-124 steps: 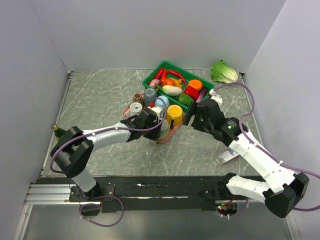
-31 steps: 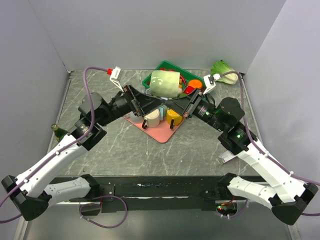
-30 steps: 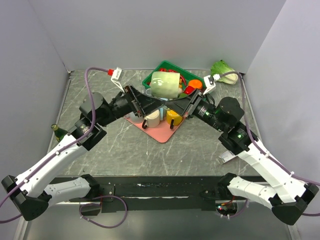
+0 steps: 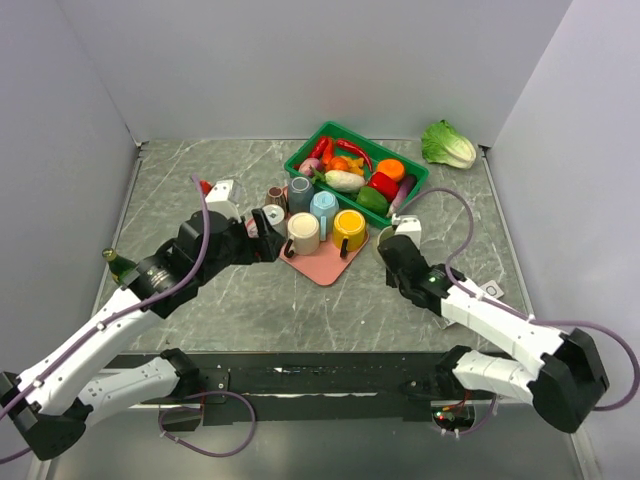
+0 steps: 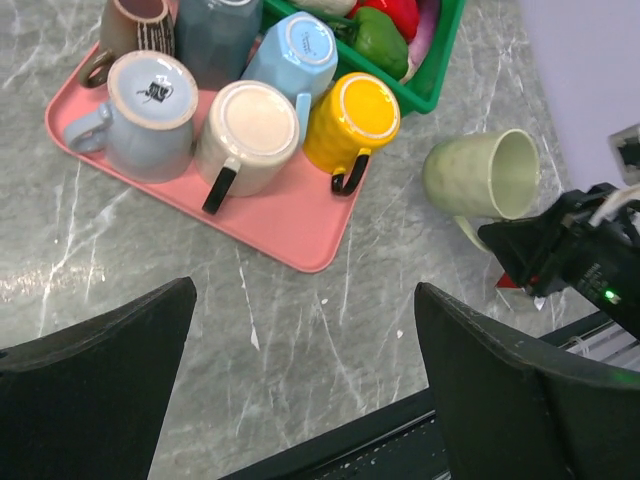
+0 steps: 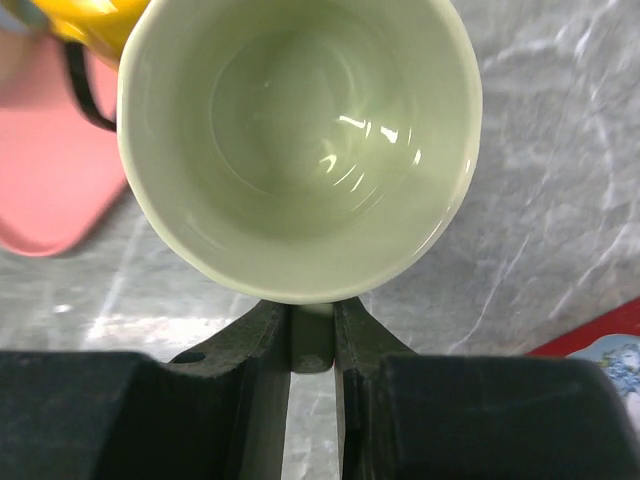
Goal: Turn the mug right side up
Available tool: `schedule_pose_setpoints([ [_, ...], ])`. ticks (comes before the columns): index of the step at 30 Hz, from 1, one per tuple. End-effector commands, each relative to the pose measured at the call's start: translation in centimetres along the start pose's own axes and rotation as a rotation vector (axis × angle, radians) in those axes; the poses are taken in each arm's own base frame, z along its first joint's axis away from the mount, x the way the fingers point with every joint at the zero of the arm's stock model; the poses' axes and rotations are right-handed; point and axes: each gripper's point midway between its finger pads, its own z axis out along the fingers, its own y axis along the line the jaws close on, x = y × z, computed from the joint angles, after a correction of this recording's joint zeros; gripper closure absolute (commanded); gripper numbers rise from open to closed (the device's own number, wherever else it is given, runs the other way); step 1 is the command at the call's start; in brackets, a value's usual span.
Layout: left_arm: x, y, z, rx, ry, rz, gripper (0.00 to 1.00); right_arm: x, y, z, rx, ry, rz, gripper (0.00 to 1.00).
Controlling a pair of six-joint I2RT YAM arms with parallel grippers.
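The right gripper [image 6: 313, 325] is clenched on the handle [image 6: 313, 345] of the green mug [image 6: 300, 130], whose mouth faces its wrist camera. The mug is tipped on its side low over the table [image 5: 150, 250], just right of the pink tray [image 5: 300, 225] and near the yellow cup [image 5: 352, 118]; whether it touches the table cannot be told. The left gripper [image 5: 303, 295] hangs released, jaws wide, above the table near the tray's left end, grasping nothing.
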Motion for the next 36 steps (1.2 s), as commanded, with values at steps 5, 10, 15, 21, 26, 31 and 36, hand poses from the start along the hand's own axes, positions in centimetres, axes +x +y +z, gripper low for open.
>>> schedule_pose_setpoints([
  [5, 1.3, 1.4, -1.9, -0.004, -0.004, -0.048, 0.04, -2.7, 1.6, 3.2, 0.026, -0.16, 0.13, 1.0],
  [10, 1.8, 1.8, -2.8, 0.009, -0.022, -0.06, 0.04, -1.0, 1.5, 4.7, 0.066, -0.107, 0.114, 1.0],
  [15, 2.0, 2.5, -2.6, -0.021, -0.02, -0.05, 0.04, 0.3, 1.4, 5.6, 0.118, -0.03, 0.084, 1.0],
  [21, 3.4, 2.8, -2.4, -0.018, 0.015, -0.055, 0.04, 1.9, 0.8, 4.9, 0.232, 0.148, 0.131, 1.0],
  [26, 3.8, 3.0, -2.0, -0.021, 0.024, -0.047, 0.04, 3.1, 1.4, 4.2, 0.231, 0.235, 0.184, 1.0],
  [31, 4.0, 2.8, -1.2, -0.031, 0.054, -0.014, 0.04, 2.9, 1.1, 3.6, 0.256, 0.27, 0.166, 0.72],
  [36, 4.9, 3.1, -0.3, -0.056, 0.095, -0.007, 0.04, 1.4, 0.9, 2.9, 0.253, 0.256, 0.146, 0.32],
])
